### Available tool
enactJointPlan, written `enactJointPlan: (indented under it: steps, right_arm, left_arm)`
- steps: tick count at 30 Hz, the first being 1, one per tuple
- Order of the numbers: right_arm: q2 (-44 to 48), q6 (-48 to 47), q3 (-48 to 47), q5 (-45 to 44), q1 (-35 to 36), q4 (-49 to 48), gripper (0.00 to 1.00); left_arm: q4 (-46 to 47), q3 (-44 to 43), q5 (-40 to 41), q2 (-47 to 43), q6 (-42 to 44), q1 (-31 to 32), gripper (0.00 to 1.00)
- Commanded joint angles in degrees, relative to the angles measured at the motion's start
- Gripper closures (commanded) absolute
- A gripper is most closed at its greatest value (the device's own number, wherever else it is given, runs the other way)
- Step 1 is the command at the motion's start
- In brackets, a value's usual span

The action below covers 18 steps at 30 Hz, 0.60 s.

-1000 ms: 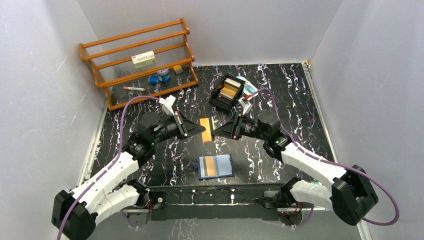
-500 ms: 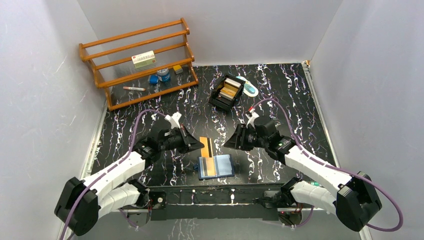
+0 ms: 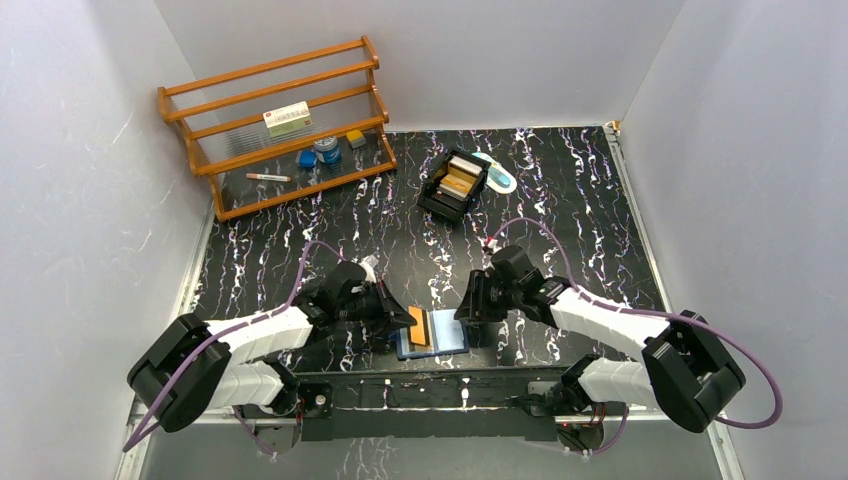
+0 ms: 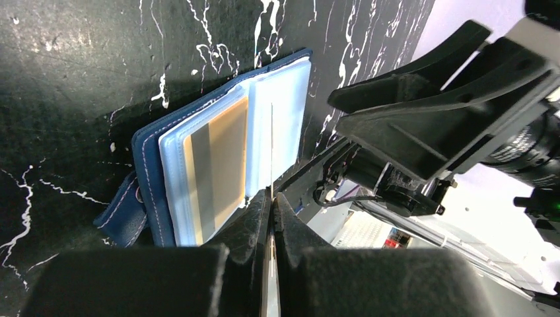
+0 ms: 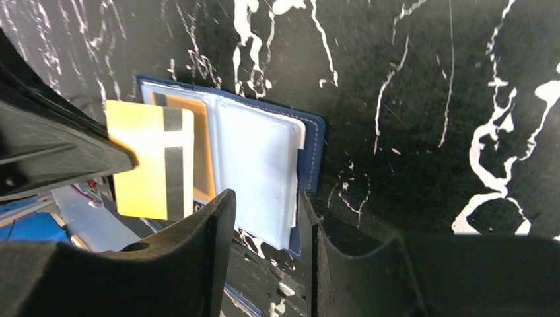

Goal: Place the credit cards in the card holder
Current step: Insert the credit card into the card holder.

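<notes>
- Top external: my left gripper (image 3: pixel 404 318) holds a gold plastic credit card (image 3: pixel 419 327) over the open navy-blue folding card holder (image 3: pixel 452 338).
- Left wrist: I see it pinched edge-on.
- Right wrist: right gripper (image 5: pixel 264 205) parted, empty, at the holder's edge.

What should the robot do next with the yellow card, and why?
Probably the left gripper should lower the gold card and slide it into the empty clear pocket of the card holder: the card is held just over the open holder, whose other pocket already holds one.
</notes>
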State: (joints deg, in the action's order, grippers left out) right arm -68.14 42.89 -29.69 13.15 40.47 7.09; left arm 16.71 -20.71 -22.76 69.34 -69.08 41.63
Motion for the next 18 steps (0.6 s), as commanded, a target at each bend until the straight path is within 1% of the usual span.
enactJointPlan:
  steps: [1,5,11,14,18]
  right_arm:
    - [-1.0,0.0,1.0,-1.3,1.0,-2.7,0.53]
    - [-2.1,0.6,2.0,-1.2,1.2,-4.0,0.54]
    - [-2.7,1.5,2.8,-1.0,1.6,-5.7,0.56]
    - [-3.4,2.0,3.3,-0.8,1.8,-6.6,0.58]
    - [-4.0,2.8,4.2,-0.3,2.0,-8.1,0.59]
  left_arm:
    - [2.1,-0.4,1.6,-0.2,0.2,0.4,1.0]
    - [8.2,2.9,0.4,2.0,-2.3,0.4,1.0]
    - [8.3,2.8,0.4,3.6,-0.5,0.6,1.0]
    - [10.5,3.4,-0.4,4.1,-0.5,0.6,1.0]
    - [11.2,3.4,-0.9,5.1,0.3,0.7,1.0]
